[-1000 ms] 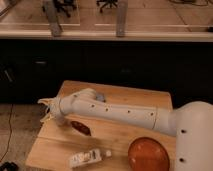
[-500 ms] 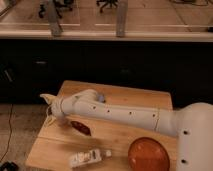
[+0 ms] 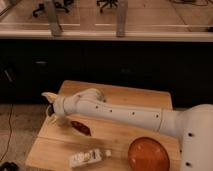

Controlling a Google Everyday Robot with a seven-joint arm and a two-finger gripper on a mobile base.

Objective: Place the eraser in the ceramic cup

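My gripper is at the end of the white arm, over the left edge of the wooden table. A small beige-grey shape shows just under the gripper; it may be the ceramic cup, mostly hidden. A white bottle lies flat near the front edge, well apart from the gripper. A dark red object lies on the table just right of and below the gripper.
An orange plate sits at the front right of the table. My arm crosses the middle of the table from the right. A dark counter front stands behind the table, and the floor lies to the left.
The gripper has hardly moved over the table's left edge. The objects on the table have not moved.
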